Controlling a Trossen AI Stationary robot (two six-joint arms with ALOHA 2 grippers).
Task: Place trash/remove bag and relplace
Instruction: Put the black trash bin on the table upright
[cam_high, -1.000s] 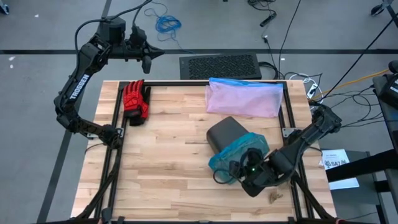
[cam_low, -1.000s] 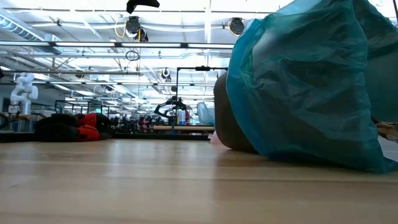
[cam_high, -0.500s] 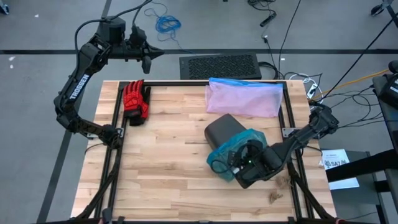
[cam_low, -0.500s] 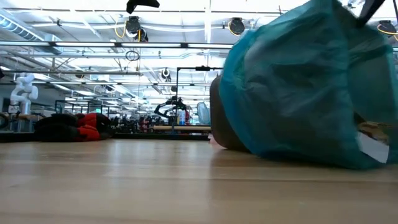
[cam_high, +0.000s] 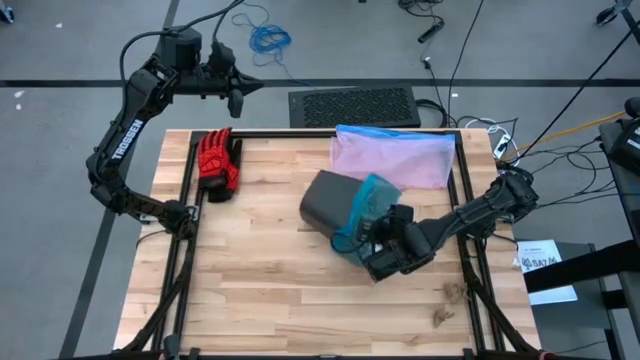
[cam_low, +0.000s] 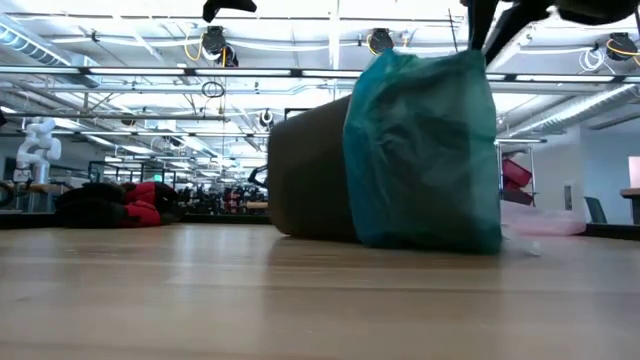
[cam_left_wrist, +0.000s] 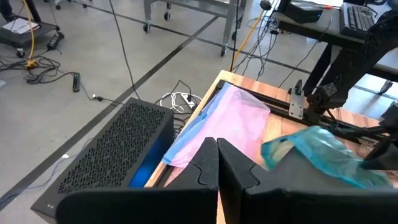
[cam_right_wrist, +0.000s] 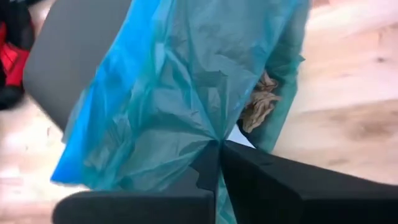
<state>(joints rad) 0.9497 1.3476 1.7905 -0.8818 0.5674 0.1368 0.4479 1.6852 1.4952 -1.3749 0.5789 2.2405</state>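
A dark grey bin (cam_high: 325, 200) is lying tipped on its side near the middle of the wooden table (cam_high: 260, 290), with the teal bag (cam_high: 362, 205) lining its mouth and crumpled brown paper (cam_right_wrist: 258, 102) showing inside the bag. The right gripper (cam_high: 372, 238) is pinching a gathered fold of the bag at the bin's mouth, its fingers pressed together on the plastic. The left gripper (cam_high: 237, 90) is hanging beyond the table's far edge with its fingers pressed together on nothing, while a pink bag (cam_high: 392, 157) is lying flat just behind the bin.
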